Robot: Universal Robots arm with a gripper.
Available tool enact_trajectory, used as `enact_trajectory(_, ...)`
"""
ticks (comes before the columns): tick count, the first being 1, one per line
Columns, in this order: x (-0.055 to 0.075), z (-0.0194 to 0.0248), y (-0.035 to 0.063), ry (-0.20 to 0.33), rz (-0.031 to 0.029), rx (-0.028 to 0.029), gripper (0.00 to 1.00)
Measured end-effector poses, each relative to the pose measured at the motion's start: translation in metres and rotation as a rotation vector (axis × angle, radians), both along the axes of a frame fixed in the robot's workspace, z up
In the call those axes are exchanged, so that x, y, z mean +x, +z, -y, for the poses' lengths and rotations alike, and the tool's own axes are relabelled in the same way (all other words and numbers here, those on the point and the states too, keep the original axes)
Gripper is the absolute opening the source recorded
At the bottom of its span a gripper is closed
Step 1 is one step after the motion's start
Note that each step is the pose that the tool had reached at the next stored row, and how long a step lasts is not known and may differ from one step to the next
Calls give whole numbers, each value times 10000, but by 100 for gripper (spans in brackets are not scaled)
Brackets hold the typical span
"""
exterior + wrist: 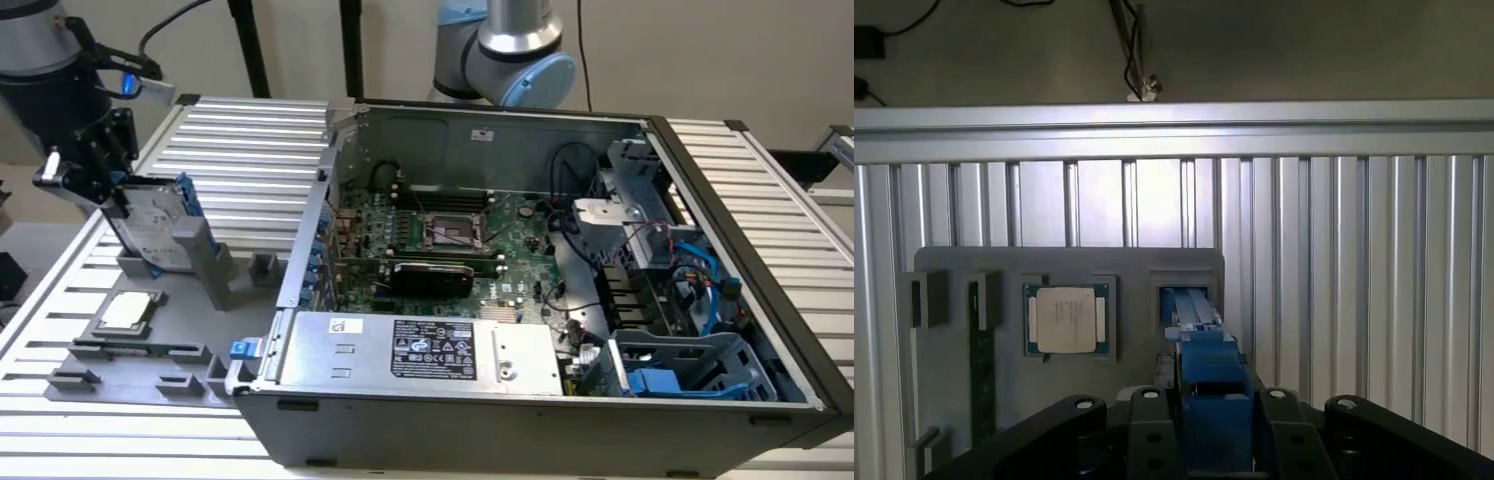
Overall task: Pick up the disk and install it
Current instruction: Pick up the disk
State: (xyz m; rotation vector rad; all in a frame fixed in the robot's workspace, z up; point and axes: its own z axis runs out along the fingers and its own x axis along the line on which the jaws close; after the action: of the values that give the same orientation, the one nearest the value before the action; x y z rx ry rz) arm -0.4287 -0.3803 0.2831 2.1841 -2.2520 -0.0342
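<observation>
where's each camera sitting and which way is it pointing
Exterior view: off the arm, high up, looking down on the open grey metal computer case on the ribbed aluminium table; the grey robot arm and black pincer show.
Wrist view: on the wrist, looking past the pincer onto the flat grey plastic holder tray.
Shared: the silver-grey disk in its blue plastic carrier, the small square silver chip, the tray, the table.

Open computer case (467,435) on slatted aluminium desk (254,140), toward exterior view's right. Inside: green motherboard (514,215), silver power supply (334,350) with black label along near wall, blue plastic cage (694,362) in near corner at exterior view's right, blue cables (703,262) beyond it. Grey fixture tray (134,378) beside case. Square silver chip (127,310) seated in tray recess.
</observation>
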Motion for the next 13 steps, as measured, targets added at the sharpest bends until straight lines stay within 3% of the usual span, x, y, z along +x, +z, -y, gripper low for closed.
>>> enact_trajectory(7,-5,75,1,1,2,42,0)
enact_trajectory(13,-5,79,1,0,4,50,0)
